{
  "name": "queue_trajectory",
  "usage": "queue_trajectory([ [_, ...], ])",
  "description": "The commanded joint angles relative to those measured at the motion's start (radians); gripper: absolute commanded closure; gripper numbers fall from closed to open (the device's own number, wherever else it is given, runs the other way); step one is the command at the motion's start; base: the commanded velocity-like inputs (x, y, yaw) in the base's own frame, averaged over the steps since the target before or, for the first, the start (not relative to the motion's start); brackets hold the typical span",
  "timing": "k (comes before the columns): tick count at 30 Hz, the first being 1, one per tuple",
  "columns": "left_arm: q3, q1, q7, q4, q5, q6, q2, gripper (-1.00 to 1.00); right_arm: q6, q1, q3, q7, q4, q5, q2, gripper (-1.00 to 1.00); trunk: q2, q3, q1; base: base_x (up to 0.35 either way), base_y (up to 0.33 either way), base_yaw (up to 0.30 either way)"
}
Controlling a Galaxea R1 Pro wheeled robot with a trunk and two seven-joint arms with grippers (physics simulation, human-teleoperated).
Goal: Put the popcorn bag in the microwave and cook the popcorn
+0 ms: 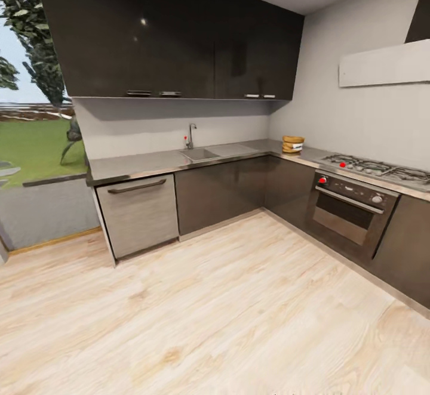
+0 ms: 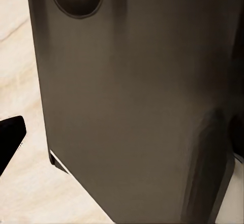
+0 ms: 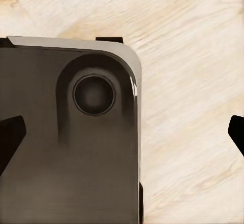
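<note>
The popcorn bag (image 1: 292, 143), a small tan-brown sack with a white label, stands on the grey steel countertop (image 1: 149, 163) in the far corner of the kitchen, between the sink and the hob. The microwave is out of view. In the right wrist view my right gripper (image 3: 122, 137) is open, its two dark fingertips (image 3: 10, 137) wide apart over the robot's dark base and the wooden floor. In the left wrist view my left gripper (image 2: 122, 142) hangs beside the dark base with one fingertip (image 2: 11, 135) far out at the edge, so it is open. Both hold nothing.
A sink with a tap (image 1: 200, 154) is set in the counter. The gas hob (image 1: 376, 168) and dark oven (image 1: 349, 213) are at the right, and a steel dishwasher front (image 1: 140, 213) at the left. Dark wall cabinets (image 1: 173, 37) hang above. Pale wooden floor (image 1: 209, 311) lies between me and the counters.
</note>
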Motion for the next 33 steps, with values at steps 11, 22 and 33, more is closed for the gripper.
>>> queue_trajectory([
  [11, 0.0, 0.001, 0.001, -0.003, 0.001, -0.001, 0.0, -1.0, -0.002, 0.0, -0.001, -0.001, -0.001, 0.0, 0.0, -1.0, 0.0, -0.001, 0.0, 0.0, 0.0, -0.299],
  [22, 0.0, 0.001, 0.001, -0.003, 0.001, -0.001, 0.001, -1.0, -0.002, 0.0, -0.001, -0.003, -0.001, 0.0, 0.0, -1.0, 0.0, -0.001, 0.0, 0.0, 0.0, -0.299],
  [33, 0.0, 0.001, 0.0, -0.003, 0.001, -0.001, 0.004, -1.0, -0.003, 0.0, -0.001, -0.003, -0.001, 0.0, 0.0, -1.0, 0.0, -0.001, 0.0, 0.0, 0.0, -0.299],
])
